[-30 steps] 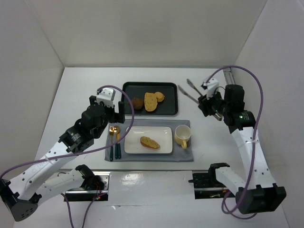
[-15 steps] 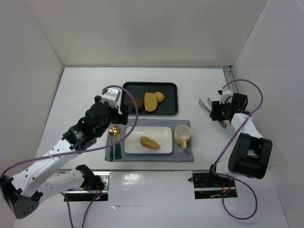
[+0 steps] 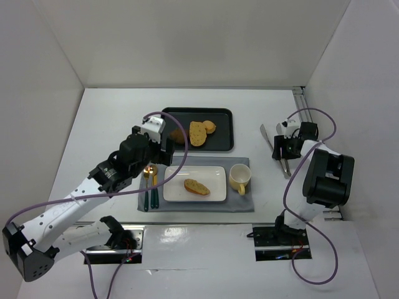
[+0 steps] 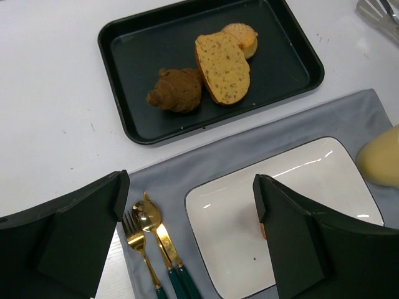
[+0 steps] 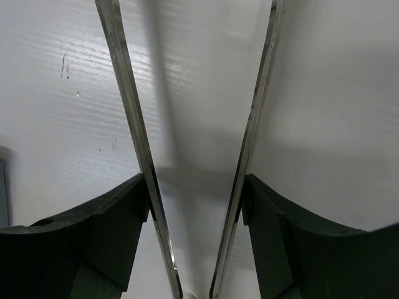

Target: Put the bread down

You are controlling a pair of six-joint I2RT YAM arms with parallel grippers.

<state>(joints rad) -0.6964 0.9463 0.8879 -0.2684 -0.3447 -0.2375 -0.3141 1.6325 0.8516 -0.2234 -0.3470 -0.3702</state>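
Note:
The bread (image 3: 197,187), a small oval orange-brown slice, lies on the white plate (image 3: 213,174). In the left wrist view only an orange sliver of it (image 4: 263,230) shows behind my right-hand finger. My left gripper (image 3: 156,151) is open and empty, hovering over the plate's (image 4: 299,180) left edge and the cutlery; in its own view the gripper (image 4: 190,187) holds nothing. My right gripper (image 3: 280,149) is low at the table's right side. In its wrist view the gripper (image 5: 196,187) presses both arms of the metal tongs (image 5: 128,93), whose ends (image 3: 285,168) stick out beyond it.
A black tray (image 3: 165,115) behind the plate holds a larger pale slice (image 3: 197,132), a round orange bun (image 3: 209,126) and a dark croissant (image 3: 181,135). A yellow mug (image 3: 239,178) and gold cutlery (image 3: 149,187) sit on the grey mat (image 3: 243,202).
My right arm has folded down and brought the tongs low at the table's right side. My left gripper has shifted right, toward the tray. The bread has not moved.

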